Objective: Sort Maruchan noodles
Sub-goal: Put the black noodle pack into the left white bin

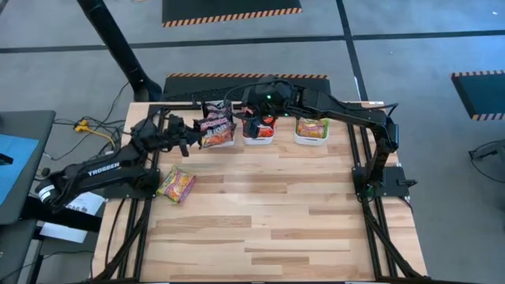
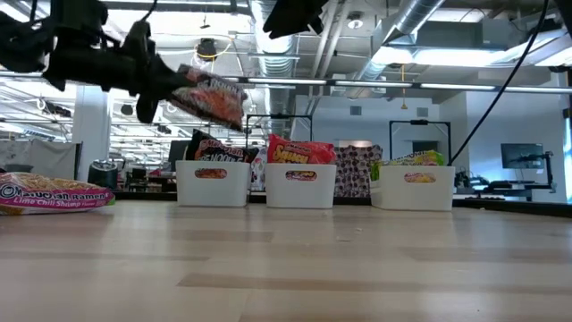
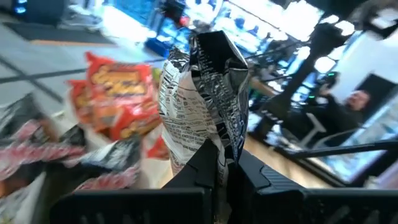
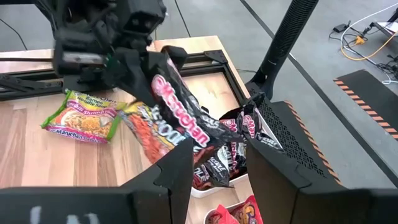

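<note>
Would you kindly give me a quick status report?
Left gripper shut on dark packet, above left bin. Right gripper open, over middle bin. Green packet remains on table.

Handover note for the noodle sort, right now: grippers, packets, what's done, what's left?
Left gripper: shut on a dark packet, held in the air by the left bin.
Right gripper: open, empty, above the middle bin.
Done: dark packets in the left bin, red ones in the middle bin, green ones in the right bin.
Left: drop the held packet, likely in the left bin; then the green packet lying on the table, probably for the right bin.
</note>
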